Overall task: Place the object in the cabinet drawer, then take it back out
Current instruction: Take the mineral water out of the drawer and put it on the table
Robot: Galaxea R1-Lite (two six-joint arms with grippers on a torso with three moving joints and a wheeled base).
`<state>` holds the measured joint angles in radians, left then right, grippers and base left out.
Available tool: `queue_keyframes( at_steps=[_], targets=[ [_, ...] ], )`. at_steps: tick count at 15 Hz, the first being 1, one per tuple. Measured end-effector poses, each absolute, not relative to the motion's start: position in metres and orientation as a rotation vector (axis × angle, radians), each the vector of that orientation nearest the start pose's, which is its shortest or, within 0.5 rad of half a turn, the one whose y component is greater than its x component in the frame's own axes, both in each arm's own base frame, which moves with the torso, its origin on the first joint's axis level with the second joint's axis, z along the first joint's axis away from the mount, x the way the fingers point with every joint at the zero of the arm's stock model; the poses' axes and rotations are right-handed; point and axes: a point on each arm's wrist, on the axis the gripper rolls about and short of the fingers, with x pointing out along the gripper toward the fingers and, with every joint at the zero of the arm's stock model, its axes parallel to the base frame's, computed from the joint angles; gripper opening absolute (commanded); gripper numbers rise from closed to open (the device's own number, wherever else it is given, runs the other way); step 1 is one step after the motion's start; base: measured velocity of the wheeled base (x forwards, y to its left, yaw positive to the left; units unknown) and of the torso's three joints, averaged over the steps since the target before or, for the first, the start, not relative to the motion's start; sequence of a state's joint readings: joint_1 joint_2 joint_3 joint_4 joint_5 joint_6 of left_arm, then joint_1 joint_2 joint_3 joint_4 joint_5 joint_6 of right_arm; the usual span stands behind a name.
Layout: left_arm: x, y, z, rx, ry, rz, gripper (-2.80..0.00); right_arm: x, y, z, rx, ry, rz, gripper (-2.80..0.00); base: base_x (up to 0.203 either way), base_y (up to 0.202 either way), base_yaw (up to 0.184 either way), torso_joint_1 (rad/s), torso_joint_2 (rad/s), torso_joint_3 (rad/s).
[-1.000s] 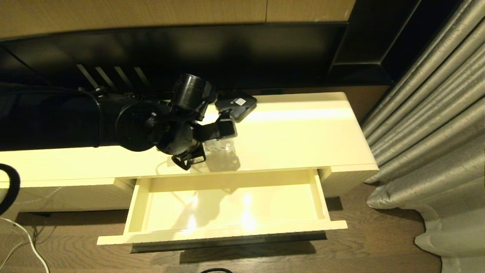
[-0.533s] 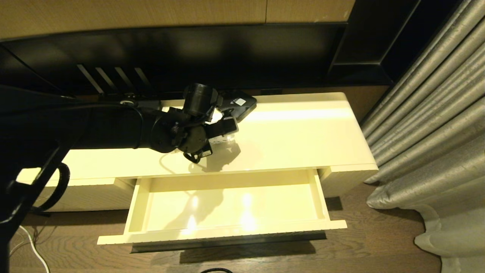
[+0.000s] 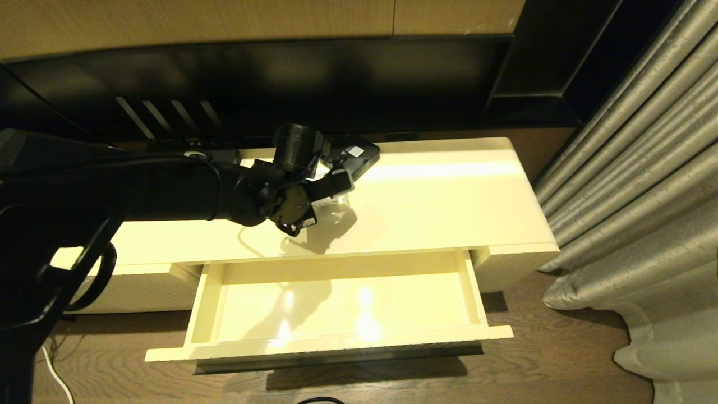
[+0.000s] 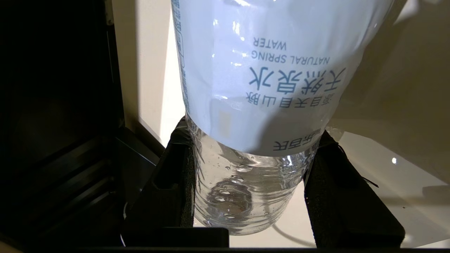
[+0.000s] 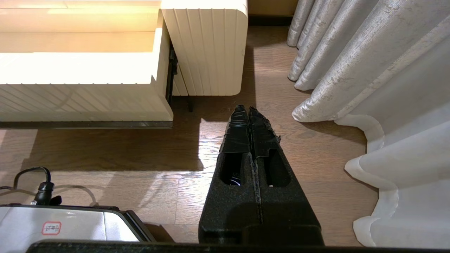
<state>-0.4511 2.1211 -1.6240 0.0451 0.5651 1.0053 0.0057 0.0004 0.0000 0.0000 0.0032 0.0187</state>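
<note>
Left pincer (image 4: 248, 175), half open, clamps the water bottle (image 4: 260, 88).

The left arm is extended from the robot's left across the head view, its left gripper (image 3: 331, 193) angled downward. Its jaws are seen closed against both sides of the water bottle (image 4: 267, 88). The right gripper (image 5: 250, 117) is held low, jaws pressed together.
</note>
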Motion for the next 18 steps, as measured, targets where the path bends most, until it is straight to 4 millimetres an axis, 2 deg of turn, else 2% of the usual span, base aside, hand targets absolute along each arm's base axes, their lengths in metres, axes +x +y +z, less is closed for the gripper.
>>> queue_keyframes(
  at_steps=[2,3,18],
  targets=[
    [0.392,-0.176,0.19,1.249,0.499,-0.141,-2.8,-0.023,0.0,0.075,0.018,0.001,0.009,-2.8,0.0,0.0,0.0,0.0,0.0,0.0],
    [0.392,-0.176,0.191,1.25,0.498,-0.141,0.0,-0.023,0.0,0.075,0.018,0.001,0.009,-2.8,0.0,0.0,0.0,0.0,0.0,0.0],
    [0.392,-0.176,0.205,1.24,0.471,-0.122,0.0,-0.023,0.0,0.075,0.018,0.0,0.008,-2.8,0.0,0.0,0.0,0.0,0.0,0.0]
  ],
)
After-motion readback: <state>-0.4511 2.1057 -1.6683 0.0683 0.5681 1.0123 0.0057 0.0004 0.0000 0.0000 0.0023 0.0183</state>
